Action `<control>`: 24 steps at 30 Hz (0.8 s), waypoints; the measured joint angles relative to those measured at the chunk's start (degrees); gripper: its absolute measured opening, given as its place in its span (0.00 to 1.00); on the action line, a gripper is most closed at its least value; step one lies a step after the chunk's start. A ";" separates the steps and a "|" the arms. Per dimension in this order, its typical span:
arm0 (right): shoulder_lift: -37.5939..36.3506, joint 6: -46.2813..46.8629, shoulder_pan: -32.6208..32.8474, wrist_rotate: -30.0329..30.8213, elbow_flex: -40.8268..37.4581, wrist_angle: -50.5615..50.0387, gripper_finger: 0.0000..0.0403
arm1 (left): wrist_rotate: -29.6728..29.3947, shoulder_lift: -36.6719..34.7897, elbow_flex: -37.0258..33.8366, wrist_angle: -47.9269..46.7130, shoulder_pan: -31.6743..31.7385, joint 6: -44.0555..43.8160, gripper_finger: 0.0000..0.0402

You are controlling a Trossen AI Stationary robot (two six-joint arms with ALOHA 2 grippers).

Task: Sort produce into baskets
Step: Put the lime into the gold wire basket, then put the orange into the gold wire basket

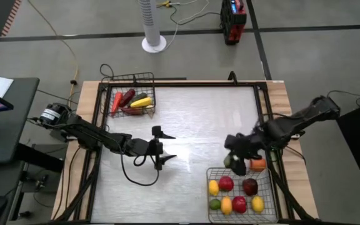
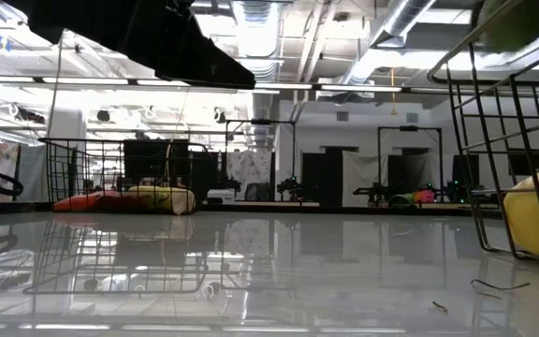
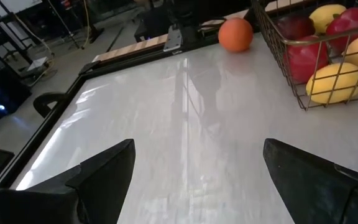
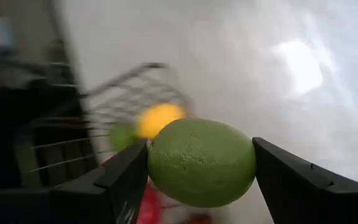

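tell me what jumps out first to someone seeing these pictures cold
The right tool grips a green lime between its fingers, at the edge of the round-fruit basket at the table's near right. An orange ball sits outside that basket's far rim, beside the tool. At the far left, the other basket holds the long pieces, and the left tool waits open mid-table.
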 joint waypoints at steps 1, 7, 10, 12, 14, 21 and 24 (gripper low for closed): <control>-0.30 1.06 1.77 -0.10 0.00 1.37 0.72 | 0.00 0.00 0.00 0.00 0.00 -0.03 0.86; 2.85 10.93 10.36 -0.49 -0.02 -0.22 0.73 | -0.02 0.00 0.00 0.00 -0.01 -0.31 0.86; 5.66 15.63 11.70 -3.00 -0.04 -3.59 0.76 | -0.04 0.00 0.00 0.38 0.00 -0.27 0.86; 7.12 17.51 11.57 -6.66 -0.04 -4.97 0.81 | -0.04 0.00 0.00 0.94 -0.02 0.01 0.86; 7.83 18.55 11.56 -9.75 -0.04 -5.61 0.87 | -0.02 0.00 0.00 1.51 0.00 0.05 0.86; 6.52 21.42 11.16 -9.72 -0.02 -15.60 0.97 | -0.02 0.00 0.02 1.55 -0.02 0.72 0.86; 5.06 23.30 10.75 -6.10 -0.02 -25.28 0.96 | -0.02 0.00 0.02 1.55 0.00 1.17 0.86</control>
